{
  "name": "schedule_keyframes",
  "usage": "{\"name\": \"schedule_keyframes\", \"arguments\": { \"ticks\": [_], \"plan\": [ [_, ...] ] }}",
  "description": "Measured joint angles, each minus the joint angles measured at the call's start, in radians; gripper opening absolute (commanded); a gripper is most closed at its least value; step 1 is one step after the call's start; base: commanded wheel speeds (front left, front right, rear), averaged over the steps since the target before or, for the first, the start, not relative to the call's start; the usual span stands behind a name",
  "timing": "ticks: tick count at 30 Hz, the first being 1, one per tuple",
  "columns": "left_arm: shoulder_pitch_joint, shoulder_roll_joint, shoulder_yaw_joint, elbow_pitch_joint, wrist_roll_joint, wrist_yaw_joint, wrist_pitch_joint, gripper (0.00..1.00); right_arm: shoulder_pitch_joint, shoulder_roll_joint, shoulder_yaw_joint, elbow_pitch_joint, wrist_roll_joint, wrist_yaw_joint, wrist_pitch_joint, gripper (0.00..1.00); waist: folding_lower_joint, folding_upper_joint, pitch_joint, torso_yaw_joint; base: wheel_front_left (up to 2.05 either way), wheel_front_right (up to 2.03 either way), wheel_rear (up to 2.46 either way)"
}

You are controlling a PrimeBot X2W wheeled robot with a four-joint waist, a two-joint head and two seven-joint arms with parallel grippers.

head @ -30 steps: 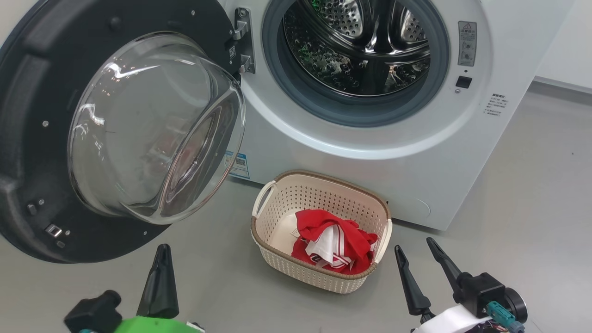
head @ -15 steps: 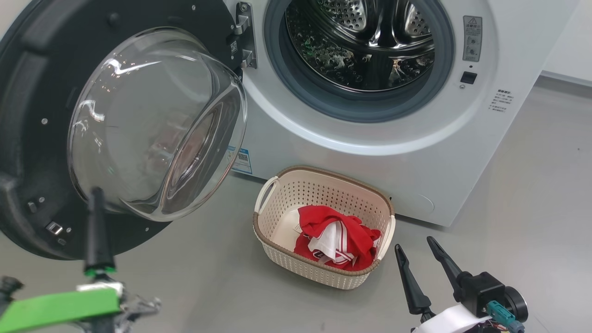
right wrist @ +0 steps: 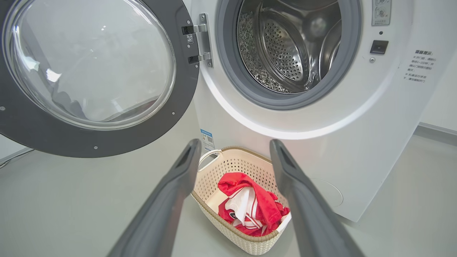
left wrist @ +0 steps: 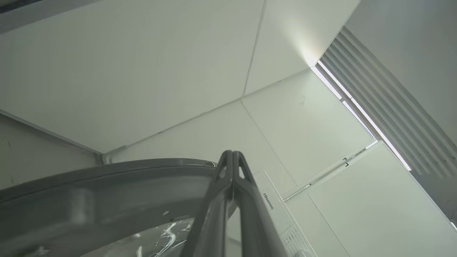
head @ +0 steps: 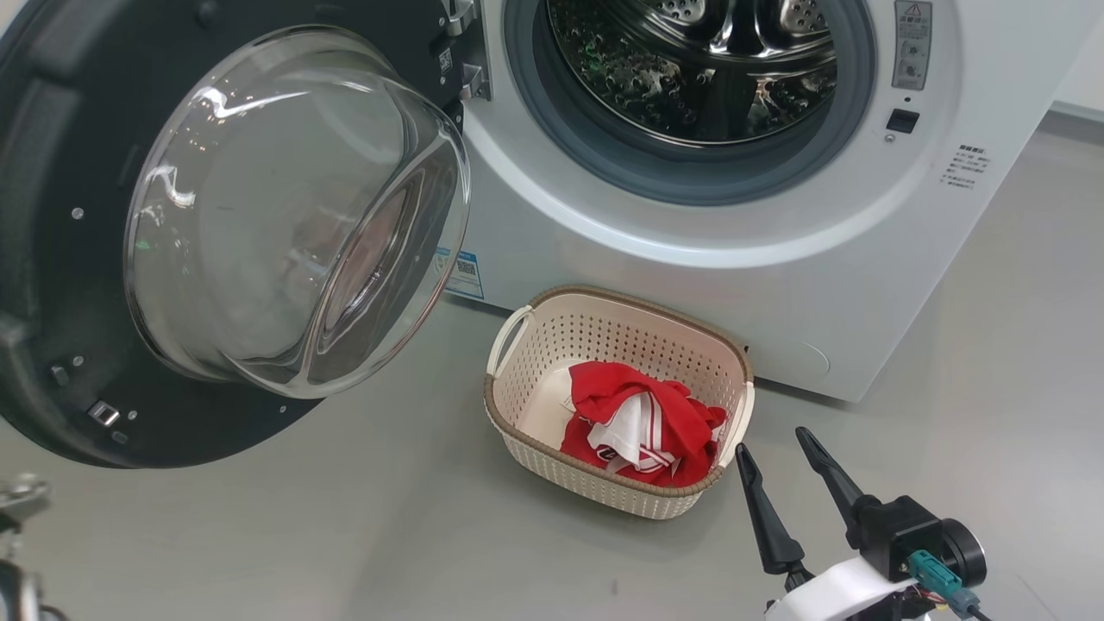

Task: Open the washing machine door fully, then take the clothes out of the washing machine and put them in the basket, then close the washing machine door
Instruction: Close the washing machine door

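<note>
**Laundry is out; the door remains to be shut**

The left pincer (left wrist: pixel 232 157) is clenched on nothing, its two fingers pressed together and pointing up towards the ceiling. The washing machine door (left wrist: pixel 107 178) curves just below and to the left of its tips; whether they touch it cannot be told. The door stands swung wide on its hinge, with the bulging glass facing outward.

Further right, up and ahead of the right pincer (head: pixel 772 442), the washing machine (head: pixel 655 285) gapes open. What shows of its steel drum (head: pixel 690 78) holds no fabric. The basket (head: pixel 621 341) sits on the floor just ahead and left of that pincer, which is released with its fingers spread and empty. The clothes (head: pixel 642 423) lie heaped inside the basket.

The door looks stiff and fairly heavy, and its glossy black rim is likely slippery. The glass is best left alone. A push on the rim at the edge farthest from the hinge should swing it with the least effort, and a clenched pincer suits that better than a grip
</note>
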Motion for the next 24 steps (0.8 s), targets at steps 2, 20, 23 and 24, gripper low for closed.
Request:
{"name": "schedule_keyframes", "arguments": {
  "ticks": [2,20,23,24],
  "plan": [
    [-0.022,0.041,0.065,0.059,-0.052,0.016,0.012,0.0,-0.01,-0.006,0.004,-0.001,-0.003,0.004,0.0,1.0,0.0,0.0,0.012,0.002,0.0,0.0,0.0],
    [-0.115,0.226,0.132,0.462,-0.287,0.134,0.272,0.0,-0.051,-0.04,0.01,-0.005,-0.019,0.022,0.004,1.0,0.0,0.0,0.074,-0.018,0.0,0.0,0.0],
    [-0.119,0.245,0.133,0.509,-0.298,0.138,0.305,0.0,-0.053,-0.041,0.016,-0.005,-0.019,0.03,0.009,1.0,0.0,0.0,0.076,-0.023,0.0,0.0,0.0],
    [-0.12,0.253,0.132,0.523,-0.301,0.138,0.315,0.0,-0.054,-0.042,0.017,-0.005,-0.019,0.03,0.009,1.0,0.0,0.0,0.078,-0.025,0.0,0.0,0.0]
  ]
}}
